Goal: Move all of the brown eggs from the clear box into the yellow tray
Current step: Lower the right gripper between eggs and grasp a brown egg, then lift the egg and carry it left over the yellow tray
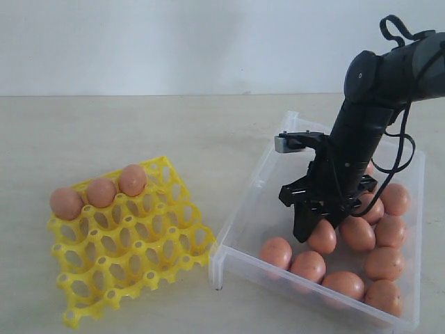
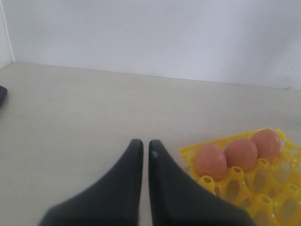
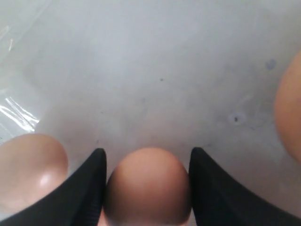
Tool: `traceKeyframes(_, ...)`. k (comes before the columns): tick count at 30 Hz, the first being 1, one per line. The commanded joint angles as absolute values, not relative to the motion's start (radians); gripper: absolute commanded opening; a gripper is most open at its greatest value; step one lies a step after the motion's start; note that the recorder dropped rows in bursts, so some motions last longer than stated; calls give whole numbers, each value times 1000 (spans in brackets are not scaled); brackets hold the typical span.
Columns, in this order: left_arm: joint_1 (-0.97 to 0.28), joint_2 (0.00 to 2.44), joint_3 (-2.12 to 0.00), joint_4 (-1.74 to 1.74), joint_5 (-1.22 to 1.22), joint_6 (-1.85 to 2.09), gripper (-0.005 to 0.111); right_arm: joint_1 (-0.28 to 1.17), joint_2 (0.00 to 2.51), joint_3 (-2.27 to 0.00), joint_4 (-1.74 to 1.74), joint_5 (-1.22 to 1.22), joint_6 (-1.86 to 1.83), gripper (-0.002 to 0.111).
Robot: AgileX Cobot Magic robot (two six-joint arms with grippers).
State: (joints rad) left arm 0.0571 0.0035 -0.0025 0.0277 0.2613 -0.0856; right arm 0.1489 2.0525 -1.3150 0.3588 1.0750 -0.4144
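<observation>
Starts at eight o'clock of the exterior view with a bright yellow square plastic lattice egg tray lying on a pale beige tabletop; carries three matte orange-brown oval eggs, touching side by side in the cups of its far row, toward eleven o'clock of the tray.

Shown only by its own wrist camera: the left gripper, black and two-fingered; fingers pressed all but together, a hairline slit between them, pinching nothing; held nearly level, well above the tabletop and well away from the tray corner where those three eggs sit.

Further right, at four o'clock of the exterior view, a large shallow rectangular box of clear colourless plastic, low-walled, its near corner just beside the tray; holds ten or so more of the eggs, bunched from three o'clock round to six o'clock of the box, many touching.

Reaching down into the box from one o'clock, a black arm; at its end the right gripper, fingers set down on either side of one egg at the nine o'clock edge of the bunch; in the right wrist view both pads lie flush against that pinched egg with no gap showing, so clamped on it; sits level with its neighbour egg, just beside one finger, inside the box.
</observation>
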Motion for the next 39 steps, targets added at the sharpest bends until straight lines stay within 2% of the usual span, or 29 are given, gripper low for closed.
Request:
traceKeyframes(1, 60, 0, 0, 30, 255, -86, 4, 141, 2053, -1317, 369, 1101, -417, 0)
traceKeyframes(23, 60, 0, 0, 30, 255, -86, 4, 141, 1882, -1302, 466, 806, -392, 0)
traceKeyframes(32, 60, 0, 0, 30, 255, -86, 4, 183, 1829, -1108, 598, 480, -365, 0)
traceKeyframes(39, 60, 0, 0, 30, 255, -86, 4, 333, 1701, -936, 591, 150, -451, 0)
